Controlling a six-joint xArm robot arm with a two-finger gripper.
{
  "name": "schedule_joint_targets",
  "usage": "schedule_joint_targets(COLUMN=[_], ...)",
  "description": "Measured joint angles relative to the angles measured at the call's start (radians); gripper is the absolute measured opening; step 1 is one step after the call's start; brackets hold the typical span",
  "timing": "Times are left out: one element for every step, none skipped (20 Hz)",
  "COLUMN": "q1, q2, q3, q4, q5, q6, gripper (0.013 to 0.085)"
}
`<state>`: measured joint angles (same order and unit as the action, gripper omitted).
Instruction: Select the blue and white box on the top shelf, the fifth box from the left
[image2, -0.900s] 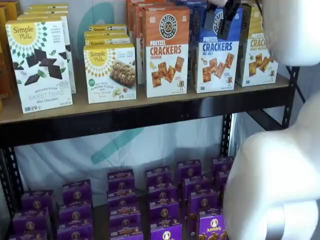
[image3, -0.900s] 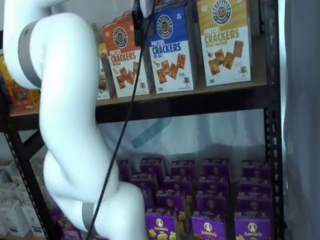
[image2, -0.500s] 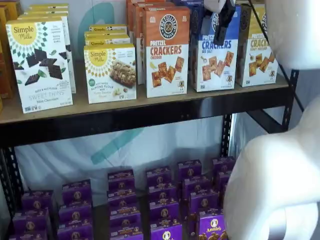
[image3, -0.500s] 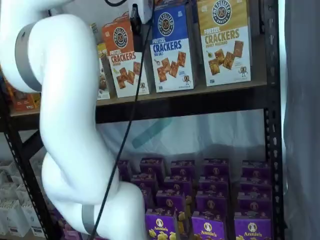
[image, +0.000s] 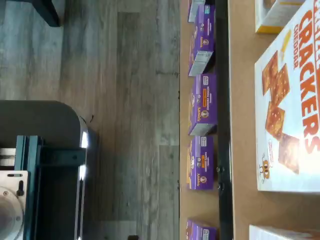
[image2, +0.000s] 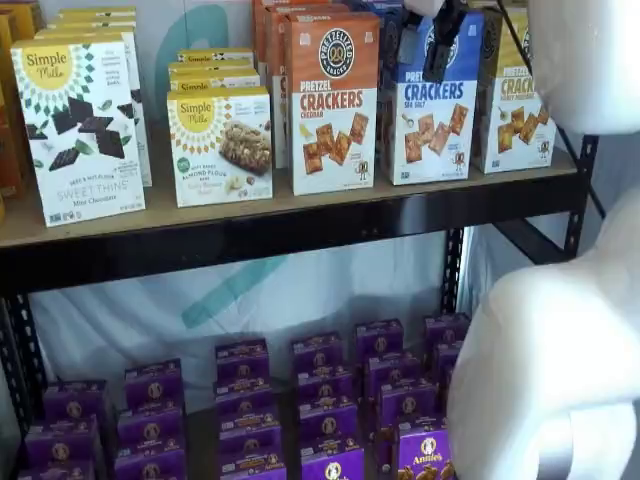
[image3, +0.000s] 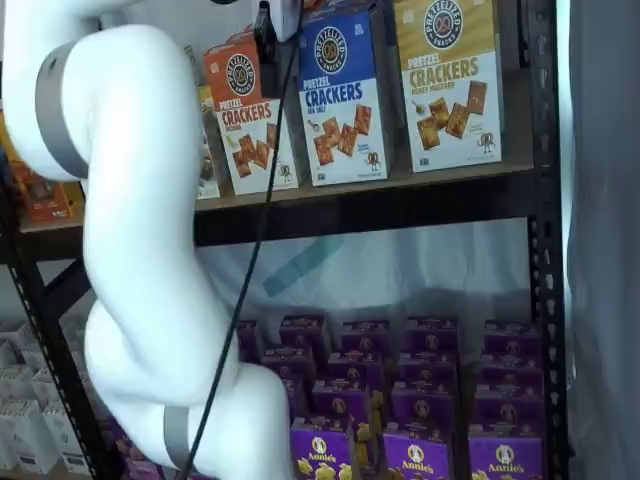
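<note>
- Far left on the top shelf (image2: 250, 232): green-and-white Simple Mills box (image2: 80, 130), then the smaller yellow-topped Simple Mills box (image2: 222, 145), each with same-brand stacks behind.
- Next along, the orange-topped box (image2: 334, 102), upright at the shelf's front edge; seen at close range in the wrist view (image: 292, 110), with bare tan board around its base.
- Right beside it, the blue and white box (image2: 433, 110), upright, front face out, a narrow gap on either side; also plain in a shelf view (image3: 345, 95).
- Up at that box's top, the gripper (image2: 422, 45) hanging from the frame's upper edge in front of the blue panel, two black fingers (image2: 445, 50) angled down, cable alongside.
- Fingers spread wide with a gap between, nothing held; no clear contact with the box.
- To the right, the yellow-topped cracker box (image2: 515, 105), last before the black upright (image2: 578, 190).
- White arm (image2: 560, 330) bulking over the right foreground, elbow low, forearm rising to the top edge.
- Below, rows of purple boxes (image2: 320, 400) on the lower level.
</note>
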<state>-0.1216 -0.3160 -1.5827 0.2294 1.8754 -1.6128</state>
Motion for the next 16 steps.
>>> schedule_joint_targets(q1=[-0.002,-0.003,-0.004,-0.006,-0.01,-0.013,-0.016,-0.019,-0.023,-0.029,-0.034,-0.039,-0.046,-0.053,-0.059,-0.066], q2=[0.004,0.007,0.011,0.016,0.022,0.026,0.029,0.032,0.035,0.039,0.044,0.048,0.053,0.056,0.058,0.06], q3=[-0.01,-0.02,-0.03,-0.042,-0.057,-0.069,-0.08,-0.09,-0.1,-0.114,-0.127,-0.138,-0.149,-0.158,-0.166,-0.174], q4=[0.003,0.006,0.009,0.013,0.019,0.025,0.03,0.037,0.045,0.057,0.069,0.081,0.095,0.11,0.124,0.141], q5=[0.008,0.015,0.022,0.031,0.042,0.049,0.056,0.061,0.065,0.071,0.077,0.082,0.087,0.089,0.089,0.088], q6=[0.001,0.002,0.003,0.004,0.005,0.006,0.006,0.008,0.009,0.01,0.012,0.014,0.015,0.017,0.019,0.021], gripper=[0.085,0.085,0.085,0.085,0.085,0.085,0.085,0.085,0.085,0.085,0.085,0.085,0.085,0.085,0.085,0.085])
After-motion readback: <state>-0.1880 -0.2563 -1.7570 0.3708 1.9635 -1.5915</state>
